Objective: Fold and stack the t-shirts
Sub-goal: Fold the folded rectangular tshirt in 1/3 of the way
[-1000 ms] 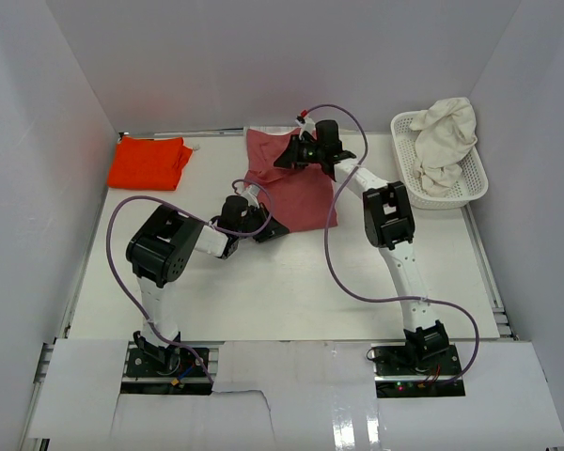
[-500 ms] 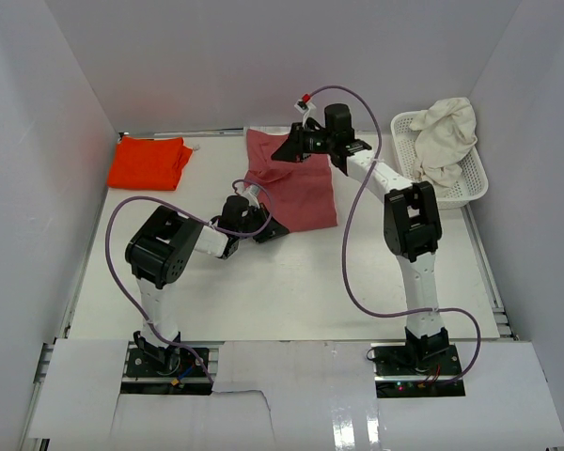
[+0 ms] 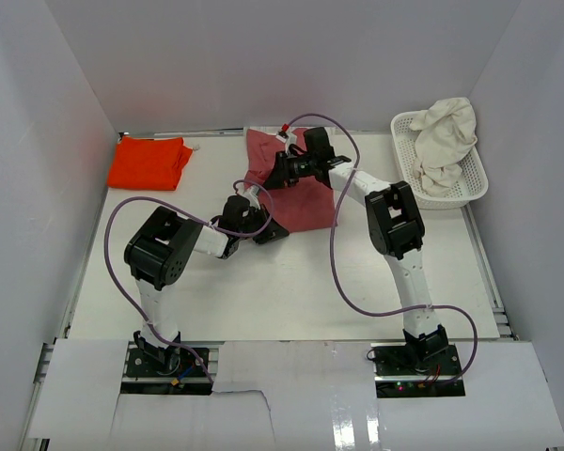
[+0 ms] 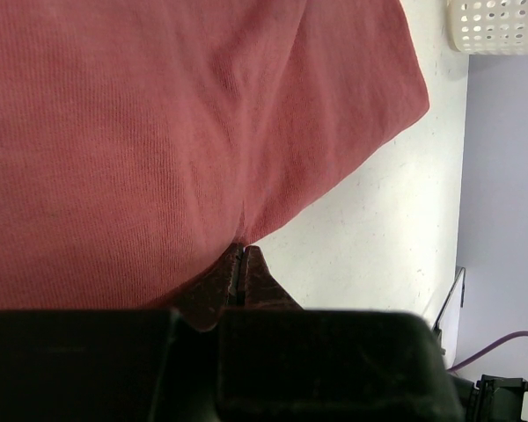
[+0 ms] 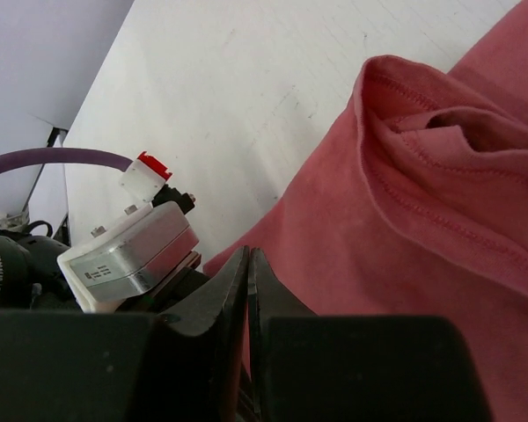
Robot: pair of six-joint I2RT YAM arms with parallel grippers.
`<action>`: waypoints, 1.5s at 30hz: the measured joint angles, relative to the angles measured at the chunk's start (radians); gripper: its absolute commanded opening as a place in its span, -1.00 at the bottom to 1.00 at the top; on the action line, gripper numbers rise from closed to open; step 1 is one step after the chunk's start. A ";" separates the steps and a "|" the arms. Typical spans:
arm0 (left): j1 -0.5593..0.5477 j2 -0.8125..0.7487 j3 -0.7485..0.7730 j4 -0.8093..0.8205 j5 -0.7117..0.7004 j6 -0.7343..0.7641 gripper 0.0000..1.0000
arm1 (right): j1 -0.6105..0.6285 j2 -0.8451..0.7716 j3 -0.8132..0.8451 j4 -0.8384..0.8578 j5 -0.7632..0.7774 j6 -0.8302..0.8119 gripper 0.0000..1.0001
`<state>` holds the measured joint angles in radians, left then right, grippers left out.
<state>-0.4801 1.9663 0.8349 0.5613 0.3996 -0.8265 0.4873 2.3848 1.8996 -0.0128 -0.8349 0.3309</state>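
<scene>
Rose shirt (image 3: 305,207) looks mid-fold: your left tool (image 4: 242,260) pinches its edge, your right tool (image 5: 248,256) is empty above it; next, lay that fold flat.

Rose-red t-shirt (image 4: 158,132) (left wrist view) overruns the top and left edges.

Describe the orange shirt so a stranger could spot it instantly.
From the white table, go to its far left corner by the back wall. The t-shirt lying flat there is bright orange-red, unlike the dusty rose shirt mid-table or the cream one heaped in the basket.
</scene>
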 measured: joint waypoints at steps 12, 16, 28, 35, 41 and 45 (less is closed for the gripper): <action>0.000 -0.001 0.000 -0.002 0.000 0.000 -1.00 | -0.001 0.158 0.151 -0.082 0.045 -0.045 -0.84; 0.000 -0.001 0.000 -0.003 0.000 0.000 -1.00 | -0.001 0.204 0.158 -0.078 0.071 -0.049 -0.85; 0.000 -0.001 0.000 -0.003 0.000 0.000 -1.00 | -0.006 0.206 0.214 0.056 0.327 -0.087 -0.79; 0.000 -0.002 0.000 -0.005 0.000 0.002 -1.00 | -0.017 0.206 0.219 0.128 0.386 -0.077 -0.80; 0.000 -0.037 -0.004 -0.062 -0.010 0.012 -1.00 | -0.022 0.220 0.248 0.139 0.438 -0.085 -0.82; 0.000 -0.101 -0.006 -0.125 -0.029 0.026 -0.97 | -0.023 0.220 0.249 0.169 0.475 -0.104 -0.81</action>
<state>-0.4801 1.8652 0.8284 0.4362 0.3706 -0.8005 0.4648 2.6053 2.1483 0.1566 -0.3599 0.2268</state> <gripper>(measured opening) 0.011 0.092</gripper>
